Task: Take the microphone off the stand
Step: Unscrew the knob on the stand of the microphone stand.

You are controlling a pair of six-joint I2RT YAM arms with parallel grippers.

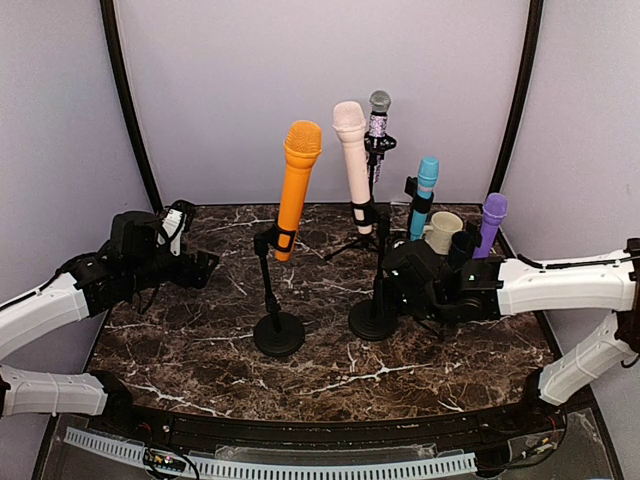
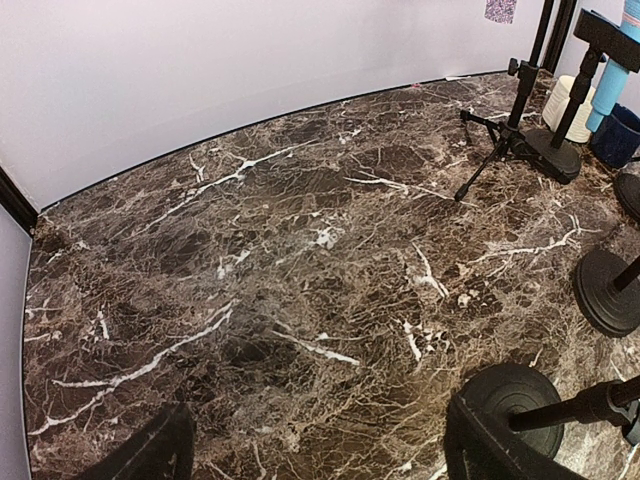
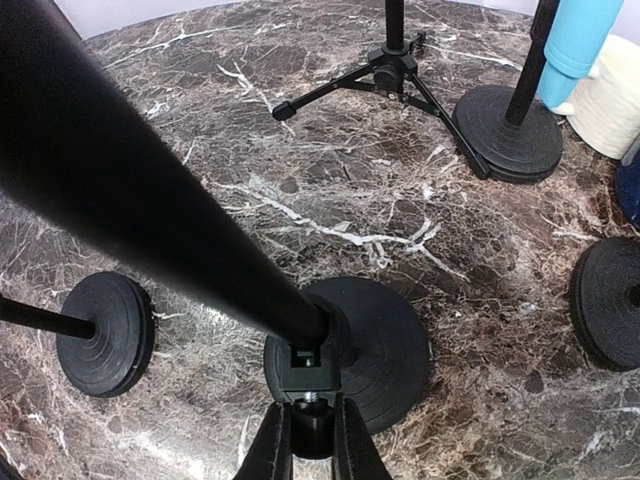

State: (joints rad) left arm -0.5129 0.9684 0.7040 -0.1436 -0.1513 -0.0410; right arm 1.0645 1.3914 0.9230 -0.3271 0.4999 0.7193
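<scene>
**Right gripper clamped low on the stand, pink mic upright in its clip**

My right arm comes in from the right side of the table (image 1: 330, 372), forearm close to level and held low. The wrist sits right up against the stand (image 1: 372, 322). In the wrist view the right gripper (image 3: 309, 420) points down at the stand's foot. Its jaws are all but closed and pinch a small black knob at the joint partway up the pole.

My left arm is folded low at the left edge of the table. The left gripper (image 1: 195, 267) is aimed rightward across the marble, well apart from every stand. Its jaws are spread wide and hold nothing. In its wrist view I can make out both fingers, at the bottom left and bottom right.

The pink mic (image 1: 352, 160) sits in the clip at the top of that stand, near the middle of the table. It is to the right of the orange mic (image 1: 297, 185). Its long axis runs nearly vertical, with the head up and the tail down through the clip. The head leans slightly to the left in the top view.
</scene>
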